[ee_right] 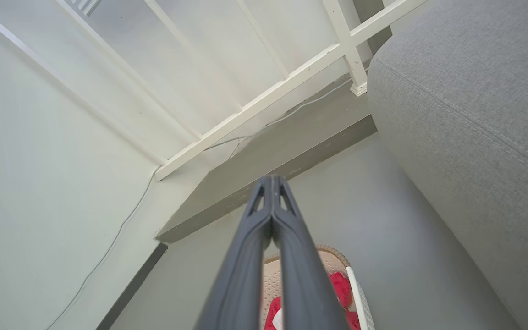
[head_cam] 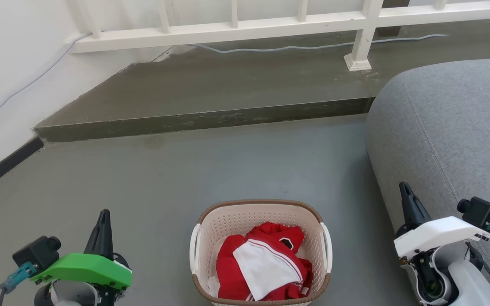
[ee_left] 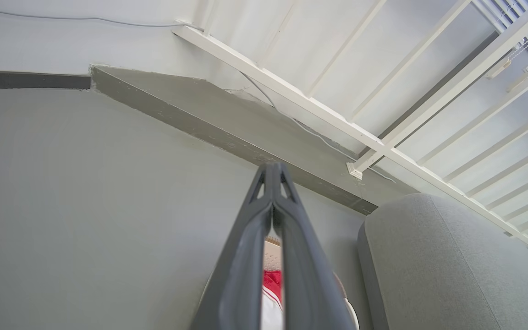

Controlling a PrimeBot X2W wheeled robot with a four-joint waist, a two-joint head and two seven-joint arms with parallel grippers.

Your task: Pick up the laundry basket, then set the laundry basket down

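Note:
The laundry basket (head_cam: 228, 221) stands on the grey floor at the bottom centre of the head view, cream and perforated, with a brown rim and white side handles (head_cam: 195, 248). Red and white clothes (head_cam: 266, 265) lie inside it. My left gripper (head_cam: 104, 212) hovers to the basket's left, shut and empty, fingertips together. My right gripper (head_cam: 404, 185) hovers to the basket's right, beside the sofa, also shut and empty. Both grippers are apart from the basket. In the left wrist view the gripper (ee_left: 273, 167) hides most of the basket (ee_left: 272, 254); in the right wrist view the basket (ee_right: 332, 261) peeks out behind the gripper (ee_right: 271, 179).
A grey sofa (head_cam: 453, 136) fills the right side, close to the basket. A raised concrete step (head_cam: 211, 91) crosses the floor ahead, with a white railing (head_cam: 270, 25) and a cable (head_cam: 279, 47) on it. A white wall (head_cam: 2, 76) runs along the left.

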